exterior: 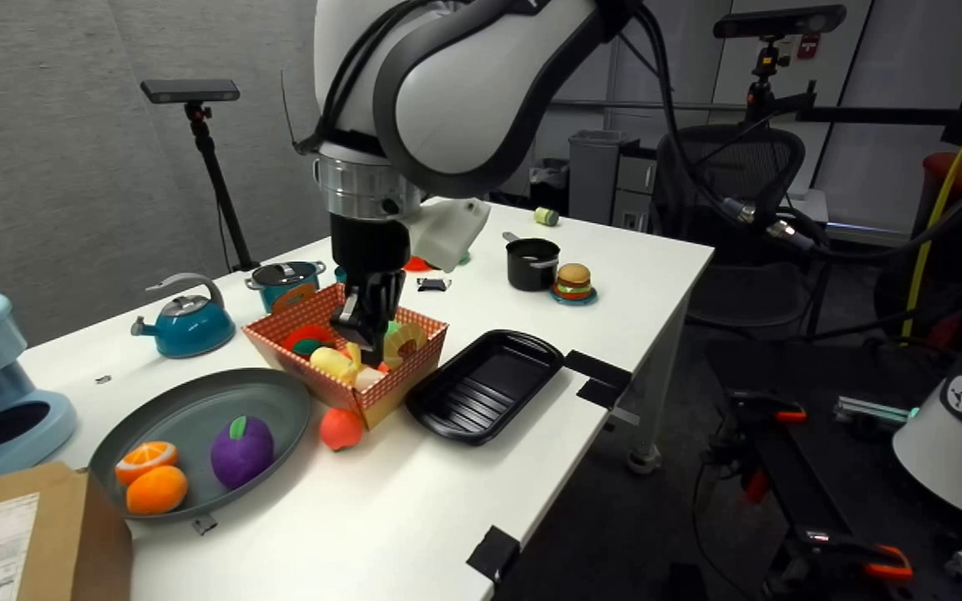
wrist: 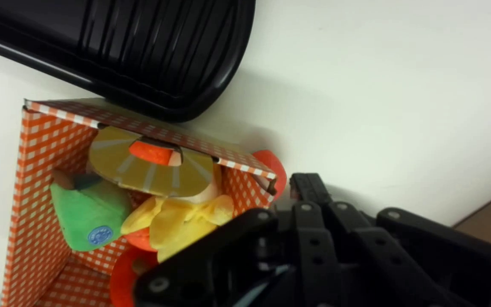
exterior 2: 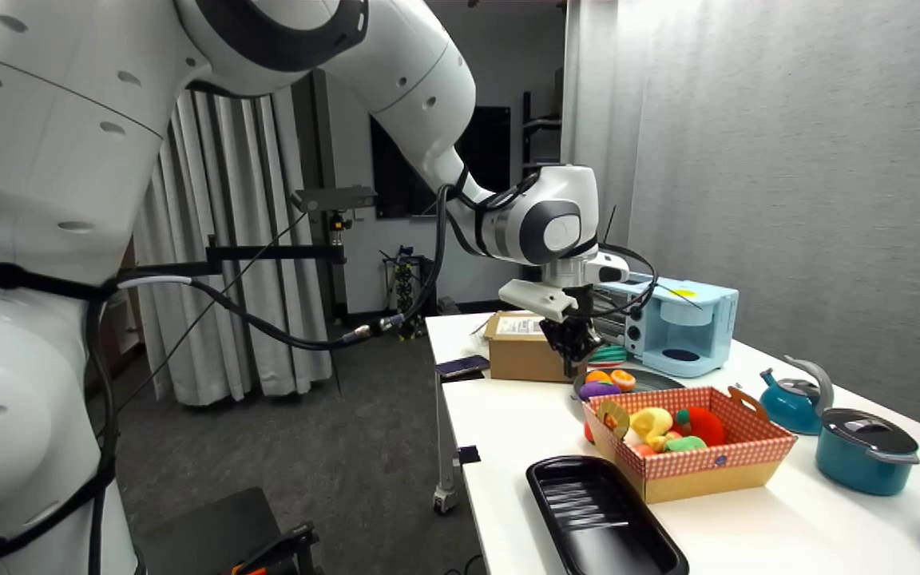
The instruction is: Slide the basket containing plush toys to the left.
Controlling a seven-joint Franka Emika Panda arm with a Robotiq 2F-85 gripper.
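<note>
The basket, orange-brown with a red-and-white checked lining, sits on the table in both exterior views (exterior: 402, 396) (exterior 2: 707, 483) and at the left of the wrist view (wrist: 38, 170). Plush toys lie inside it: yellow (wrist: 190, 226), green (wrist: 88, 209) and red (exterior 2: 701, 426). A red plush toy (exterior: 341, 428) lies on the table against the basket's corner; it also shows in the wrist view (wrist: 273, 166). My gripper (wrist: 311, 187) is shut with nothing visible between its fingers. Its tips are outside the basket, just beyond that corner, apparently above the table (exterior 2: 572, 367).
The black ridged tray (exterior: 489, 388) lies close along one side of the basket. The round dark plate (exterior: 197, 401) with orange and purple pieces is at its end. A cardboard box (exterior 2: 524, 359), teal kettle (exterior: 193, 325) and teal pot (exterior 2: 867, 455) stand nearby.
</note>
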